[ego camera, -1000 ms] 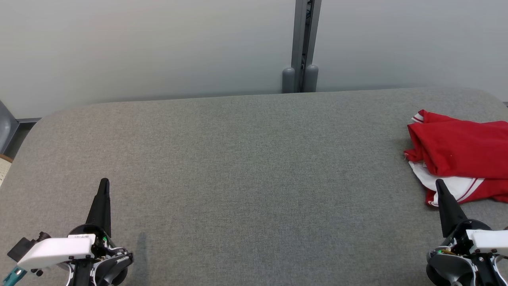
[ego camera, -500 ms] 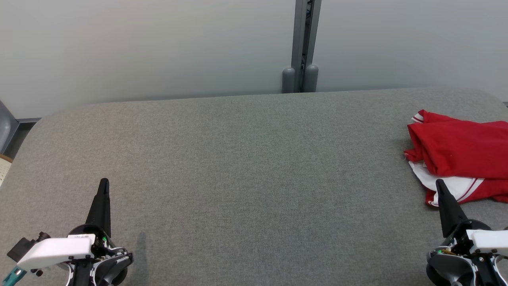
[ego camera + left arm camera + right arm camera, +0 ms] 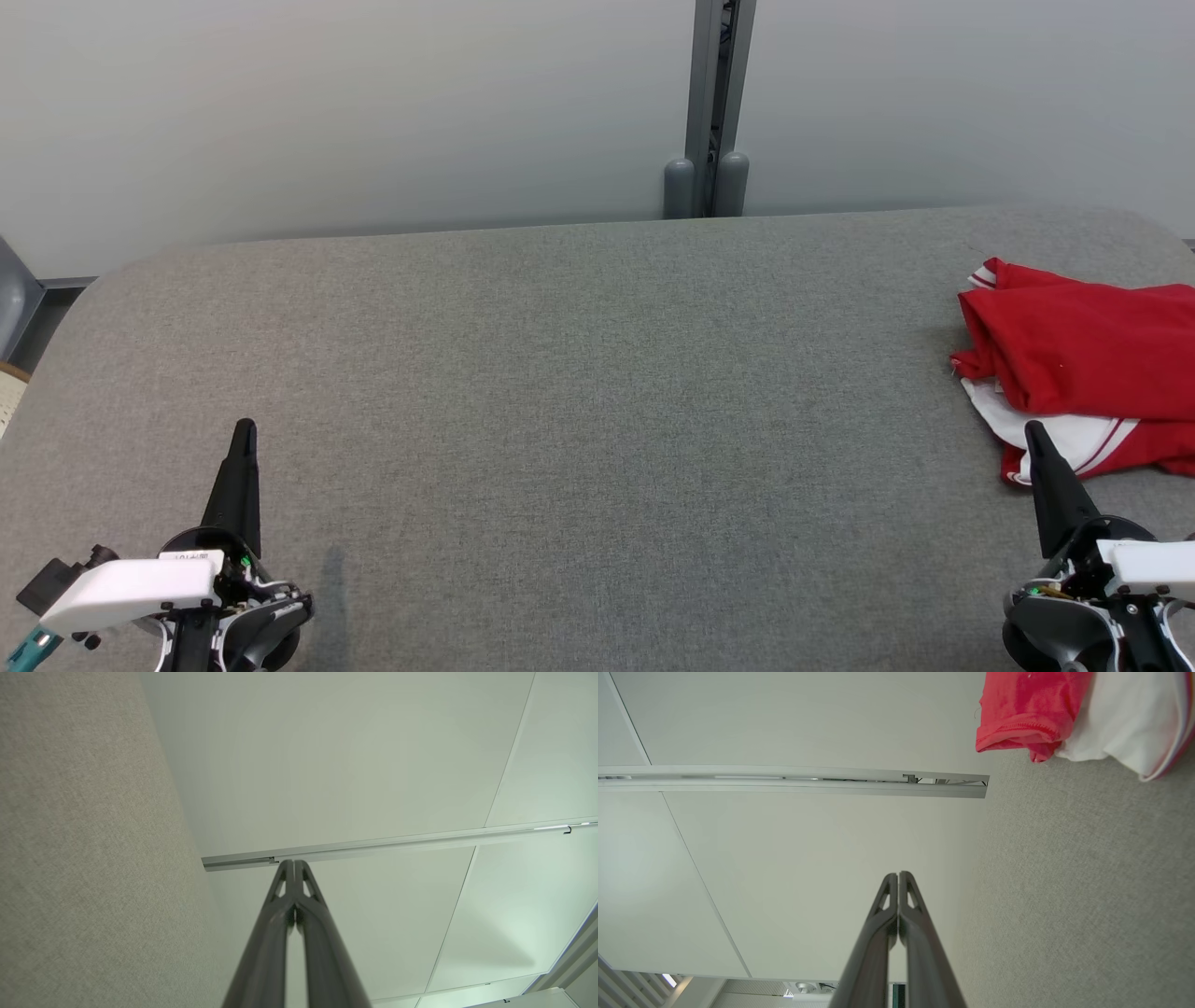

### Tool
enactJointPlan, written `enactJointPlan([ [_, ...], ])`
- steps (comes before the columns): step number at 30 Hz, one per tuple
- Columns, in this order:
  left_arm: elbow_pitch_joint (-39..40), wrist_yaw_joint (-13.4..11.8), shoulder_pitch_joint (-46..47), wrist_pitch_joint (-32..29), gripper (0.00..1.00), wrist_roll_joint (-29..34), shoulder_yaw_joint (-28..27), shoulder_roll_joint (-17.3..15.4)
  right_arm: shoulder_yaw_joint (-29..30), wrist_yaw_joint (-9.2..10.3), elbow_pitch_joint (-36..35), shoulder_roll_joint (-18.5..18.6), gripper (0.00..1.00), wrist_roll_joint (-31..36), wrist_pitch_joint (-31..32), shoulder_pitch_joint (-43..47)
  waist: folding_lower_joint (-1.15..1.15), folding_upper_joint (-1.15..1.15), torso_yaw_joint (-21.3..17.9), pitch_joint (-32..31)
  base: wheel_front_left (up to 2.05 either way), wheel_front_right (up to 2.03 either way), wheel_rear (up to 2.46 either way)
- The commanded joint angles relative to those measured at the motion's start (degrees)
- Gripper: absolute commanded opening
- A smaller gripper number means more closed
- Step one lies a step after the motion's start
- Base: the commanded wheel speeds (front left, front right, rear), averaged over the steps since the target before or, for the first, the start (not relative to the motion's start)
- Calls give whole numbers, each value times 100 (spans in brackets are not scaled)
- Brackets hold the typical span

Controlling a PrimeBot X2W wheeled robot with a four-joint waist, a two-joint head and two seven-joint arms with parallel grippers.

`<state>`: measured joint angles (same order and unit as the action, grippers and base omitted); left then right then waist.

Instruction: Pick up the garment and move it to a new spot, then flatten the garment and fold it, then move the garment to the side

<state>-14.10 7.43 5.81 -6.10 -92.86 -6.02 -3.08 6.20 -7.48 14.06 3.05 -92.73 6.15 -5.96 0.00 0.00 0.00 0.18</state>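
In the head view, a grey fabric-covered counter [image 3: 597,373] stretches out before a pale wall [image 3: 373,112] with a grey post [image 3: 714,93] behind its far edge. The garment [image 3: 1083,350], red with white panels and red stripes, lies bunched in loose folds at the counter's right edge, partly cut off by the frame. The left gripper [image 3: 245,427] sits at the lower left over bare fabric, its fingers pressed together and holding nothing. The right gripper [image 3: 1031,429] sits at the lower right, likewise closed and empty, its tip lining up with the garment's near white edge.

In the left wrist view, the left gripper [image 3: 293,863] has its two dark fingers meeting at the tips, with the counter running along the left side.

In the right wrist view, the right gripper [image 3: 899,875] is closed tip to tip. The garment [image 3: 1027,709] lies in the upper right corner, apart from the fingers, on the grey surface.
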Motion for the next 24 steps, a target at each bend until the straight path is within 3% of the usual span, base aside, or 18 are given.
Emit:
enactJointPlan([
  [1,-6,28,90,-23,0,16,-27,-15,16,-2,11,5,0,19,27,-57,0,0,0,0,0,0,0],
  [24,-6,28,92,-28,0,32,-39,-3,24,-2,11,1,0,27,38,-59,0,0,0,0,0,0,0],
])
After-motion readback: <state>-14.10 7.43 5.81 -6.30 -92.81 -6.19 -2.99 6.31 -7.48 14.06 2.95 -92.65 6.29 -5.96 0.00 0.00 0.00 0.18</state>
